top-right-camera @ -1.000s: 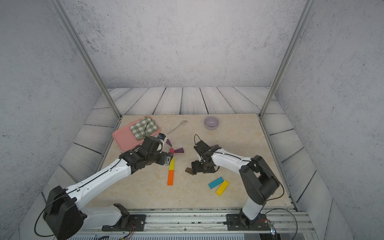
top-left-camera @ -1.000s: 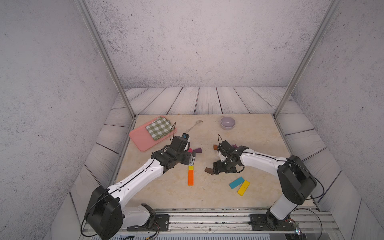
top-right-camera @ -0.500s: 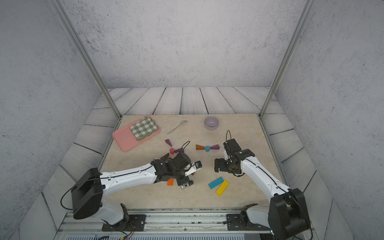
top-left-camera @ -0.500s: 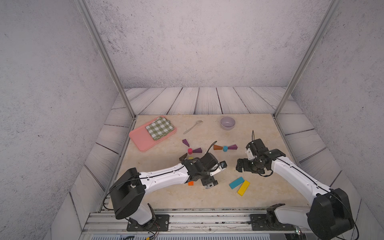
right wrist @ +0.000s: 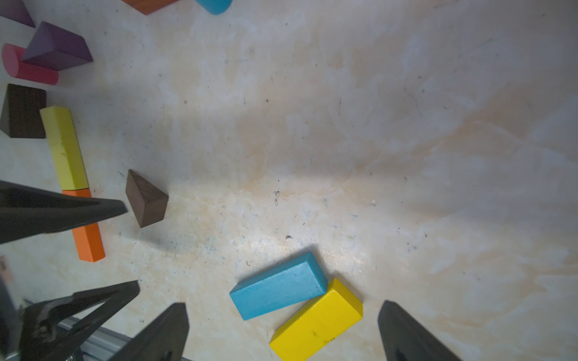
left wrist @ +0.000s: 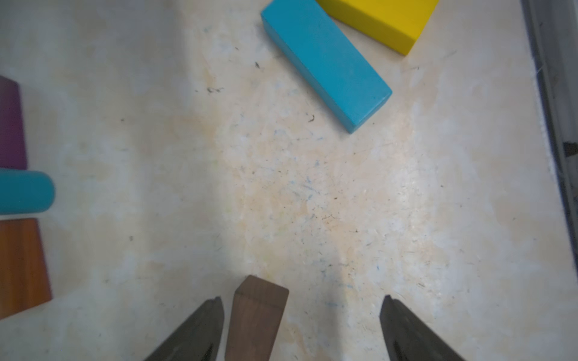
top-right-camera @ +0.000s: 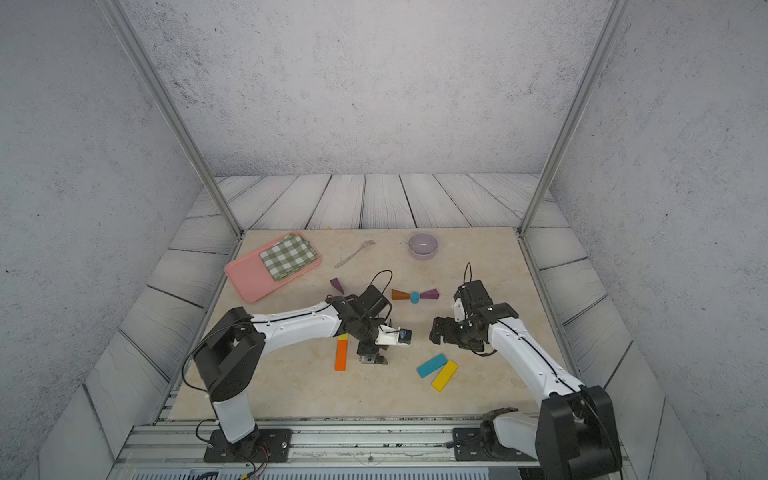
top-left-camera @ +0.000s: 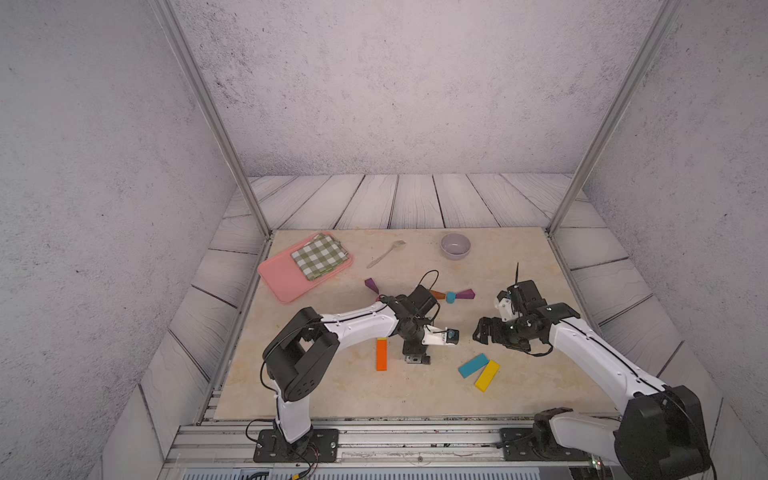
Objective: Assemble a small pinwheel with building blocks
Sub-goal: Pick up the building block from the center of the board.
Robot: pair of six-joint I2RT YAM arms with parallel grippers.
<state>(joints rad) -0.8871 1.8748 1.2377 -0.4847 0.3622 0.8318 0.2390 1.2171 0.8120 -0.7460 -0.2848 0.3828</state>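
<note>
My left gripper (left wrist: 302, 325) is open and points down at the table, with a dark brown wedge (left wrist: 256, 322) between its fingers, close to one finger (left wrist: 203, 328) and well apart from the other. In a top view this gripper (top-left-camera: 415, 358) stands beside the orange bar (top-left-camera: 381, 355). My right gripper (right wrist: 283, 331) is open and empty, hovering by the blue bar (right wrist: 278, 287) and yellow bar (right wrist: 316, 322), to their back right (top-left-camera: 482, 332). Farther back, an orange-brown wedge (top-left-camera: 437, 294), a blue cylinder (top-left-camera: 450, 296) and a purple wedge (top-left-camera: 466, 294) lie in a row.
A lone purple wedge (top-left-camera: 371, 285) lies behind the left arm. A pink cylinder (right wrist: 25, 67), another purple wedge (right wrist: 56, 47) and a second dark wedge (right wrist: 23, 111) sit near a yellow-green bar (right wrist: 64, 147). Pink tray (top-left-camera: 282, 278) with checked cloth, fork (top-left-camera: 386, 253), lilac bowl (top-left-camera: 455, 246) at the back.
The right gripper has left the brown wedge and drawn back to the right. The left gripper has swung from the back-left blocks forward to the brown wedge, and its jaws have narrowed slightly.
</note>
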